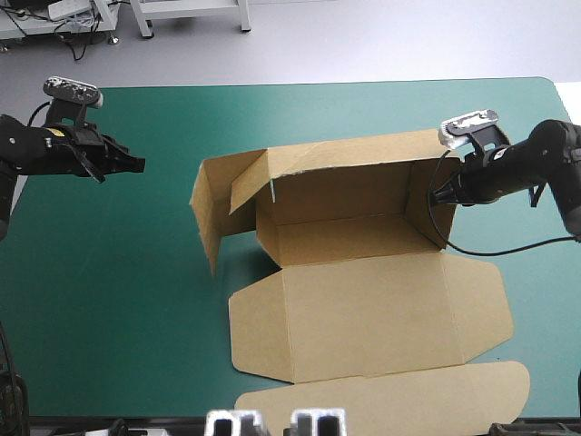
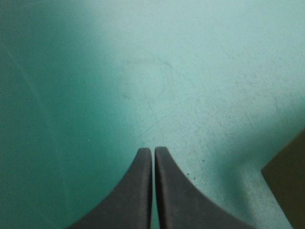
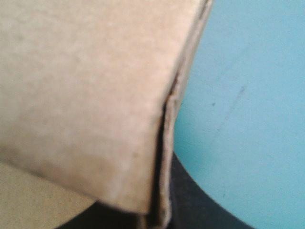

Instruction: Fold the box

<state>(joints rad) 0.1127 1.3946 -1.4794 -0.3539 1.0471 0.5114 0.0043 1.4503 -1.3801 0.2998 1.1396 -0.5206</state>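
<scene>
**Item:** box (image 1: 363,309), one cut sheet of brown board, partly raised.

**Location:** centre to right of the desk (image 1: 118,300), on its teal-green cover, closer to the right edge than to the left.

**Condition:**
- The far wall stands upright.
- The right end wall stands upright and meets the far wall at the far right corner.
- The left end wall also stands, but is swung outward to the left, with a smaller flap angled in at the far left corner.
- The floor panel lies flat between these walls.
- Nearer than the floor, a broad panel lies flat on the desk with an angled wing at each end.
- Past that panel, a rounded strip reaches the desk's near edge.
- The interior is open toward the near edge.

**Orientation:** the long axis runs left to right, roughly along the desk's far edge, with the right end set slightly farther than the left. The unwalled side faces the near edge.

**Left end effector** (image 2: 153,151): over bare cover at the left, well apart from the box and pointing toward it. Its black fingers are pressed together, the tips meeting. A brown corner of the board shows ahead and to one side in the left wrist view.

**Right end effector** (image 1: 438,193): at the box's right end wall, near that wall's top. It pinches the wall. In the right wrist view the board's edge runs down between the fingers, with one black finger (image 3: 200,205) showing behind it
</scene>
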